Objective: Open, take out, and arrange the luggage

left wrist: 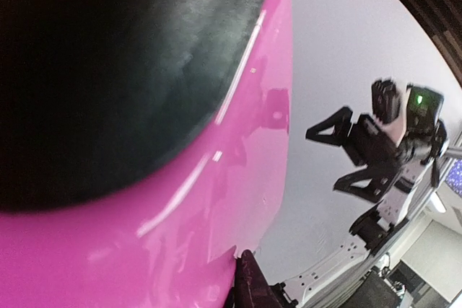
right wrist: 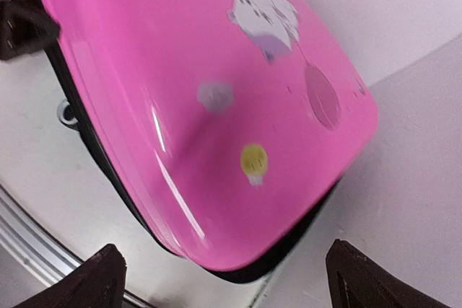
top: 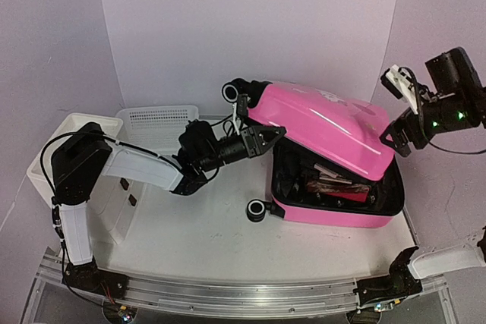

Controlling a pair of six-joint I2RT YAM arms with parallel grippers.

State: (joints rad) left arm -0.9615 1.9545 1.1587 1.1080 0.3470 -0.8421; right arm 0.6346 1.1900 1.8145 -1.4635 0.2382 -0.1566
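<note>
The luggage (top: 326, 123) is a glossy pink hard-shell suitcase lying at the centre right, its lid raised at a slant over the base (top: 334, 214). Dark red items (top: 334, 184) show inside. My left gripper (top: 267, 138) is shut on the lid's left edge. In the left wrist view only one fingertip (left wrist: 253, 286) shows against the pink shell (left wrist: 238, 178), beside the black lining. My right gripper (top: 393, 138) is open and empty, held in the air off the lid's right end. Its wrist view looks down on the stickered lid (right wrist: 216, 106) between its fingers (right wrist: 105, 279).
A white mesh basket (top: 159, 121) stands at the back left, with a white drawer unit (top: 76, 138) beside it at the far left. Black suitcase wheels (top: 256, 211) stick out on the left side. An aluminium rail (top: 228, 294) runs along the near edge. The right gripper shows in the left wrist view (left wrist: 339, 153).
</note>
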